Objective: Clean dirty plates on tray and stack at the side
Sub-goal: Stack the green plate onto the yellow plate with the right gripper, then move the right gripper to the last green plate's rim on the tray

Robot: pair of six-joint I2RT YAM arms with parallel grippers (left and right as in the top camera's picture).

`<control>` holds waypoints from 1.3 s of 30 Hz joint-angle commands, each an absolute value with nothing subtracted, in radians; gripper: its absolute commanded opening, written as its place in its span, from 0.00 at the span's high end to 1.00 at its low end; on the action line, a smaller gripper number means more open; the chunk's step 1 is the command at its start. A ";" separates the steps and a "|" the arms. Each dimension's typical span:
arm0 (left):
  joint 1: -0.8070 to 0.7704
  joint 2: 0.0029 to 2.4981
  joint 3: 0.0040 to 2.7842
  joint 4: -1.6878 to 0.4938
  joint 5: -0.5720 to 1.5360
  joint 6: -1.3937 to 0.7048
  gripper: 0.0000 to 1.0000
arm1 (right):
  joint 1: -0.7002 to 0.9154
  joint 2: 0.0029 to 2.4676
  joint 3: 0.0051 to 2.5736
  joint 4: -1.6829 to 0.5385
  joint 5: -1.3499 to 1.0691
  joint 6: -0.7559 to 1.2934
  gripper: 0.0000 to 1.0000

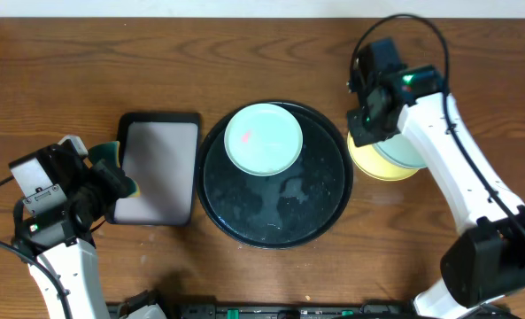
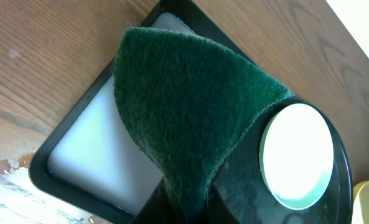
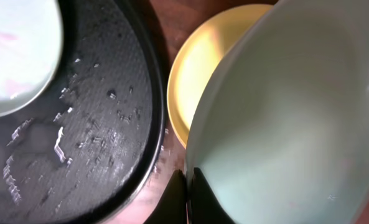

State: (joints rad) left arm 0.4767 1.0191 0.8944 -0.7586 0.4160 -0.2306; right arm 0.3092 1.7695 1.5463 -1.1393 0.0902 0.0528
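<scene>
One mint-green plate (image 1: 263,139) with a reddish smear lies on the back part of the large round black tray (image 1: 275,221); it also shows in the left wrist view (image 2: 296,152) and the right wrist view (image 3: 16,50). My right gripper (image 3: 187,186) is shut on the rim of a second mint-green plate (image 3: 296,124), held tilted over the yellow plate (image 3: 203,74), which lies on the table right of the tray. In the overhead view these are the gripper (image 1: 366,131), the mint plate (image 1: 402,152) and the yellow plate (image 1: 373,166). My left gripper (image 2: 187,208) is shut on a dark green scouring pad (image 2: 184,106).
A smaller rectangular black tray (image 1: 158,168) with a whitish inside lies left of the round tray, under the pad in the left wrist view (image 2: 91,137). The round tray's surface (image 3: 97,124) is wet with droplets. The table is brown wood.
</scene>
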 commanded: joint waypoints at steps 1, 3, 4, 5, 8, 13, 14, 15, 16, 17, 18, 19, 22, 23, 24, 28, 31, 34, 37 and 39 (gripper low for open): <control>0.474 1.019 0.896 -0.759 0.419 -0.210 0.93 | 0.323 1.769 1.480 -1.072 0.118 0.073 0.99; 0.474 1.019 0.896 -0.759 0.419 -0.210 0.93 | 0.323 1.769 1.464 -1.041 0.110 0.073 0.99; 0.474 1.019 0.896 -0.758 0.418 -0.210 0.92 | 0.323 1.769 1.462 -1.029 0.090 0.073 0.98; 0.474 1.019 0.896 -0.758 0.418 -0.210 0.93 | 0.323 1.769 1.462 -1.023 0.077 0.071 0.95; 0.474 1.019 0.896 -0.758 0.418 -0.210 0.93 | 0.323 1.769 1.462 -1.001 0.035 0.062 0.72; 0.474 1.019 0.896 -0.759 0.418 -0.210 0.93 | 0.323 1.769 1.462 -0.995 0.032 0.062 0.51; 0.474 1.019 0.896 -0.759 0.418 -0.210 0.93 | 0.323 1.769 1.462 -0.995 0.032 0.062 0.47; 0.474 1.019 0.896 -0.759 0.419 -0.210 0.92 | 0.323 1.769 1.462 -0.995 0.032 0.063 0.45; 0.474 1.019 0.896 -0.759 0.418 -0.210 0.92 | 0.323 1.769 1.462 -0.994 0.026 0.063 0.44; 0.474 1.019 0.896 -0.759 0.419 -0.210 0.92 | 0.323 1.769 1.462 -0.993 0.010 0.063 0.44; 0.474 1.020 0.896 -0.759 0.419 -0.210 0.93 | 0.323 1.769 1.462 -0.990 -0.007 0.063 0.44; 0.474 1.021 0.896 -0.759 0.418 -0.210 0.93 | 0.323 1.769 1.462 -0.984 -0.031 0.064 0.44; 0.473 1.028 0.896 -0.764 0.419 -0.210 0.93 | 0.324 1.769 1.451 -0.943 -0.148 0.075 0.44; 0.473 1.031 0.896 -0.766 0.419 -0.210 0.93 | 0.326 1.769 1.444 -0.924 -0.184 0.075 0.45; 0.473 1.035 0.896 -0.770 0.419 -0.210 0.93 | 0.330 1.769 1.433 -0.897 -0.216 0.075 0.46; 0.452 1.051 0.895 -0.767 0.419 -0.176 0.92 | 0.358 1.769 1.372 -0.787 -0.229 0.110 0.49; 0.393 1.058 0.896 -0.744 0.419 -0.159 0.93 | 0.383 1.769 1.307 -0.687 -0.225 0.144 0.49; 0.312 1.071 0.913 -0.741 0.380 -0.149 0.93 | 0.400 1.769 1.232 -0.569 -0.197 0.170 0.49; 0.211 1.119 0.970 -0.793 0.278 -0.149 0.93 | 0.403 1.769 1.174 -0.492 -0.176 0.200 0.48; 0.138 1.177 1.031 -0.849 0.216 -0.132 0.93 | 0.402 1.769 1.143 -0.457 -0.176 0.226 0.45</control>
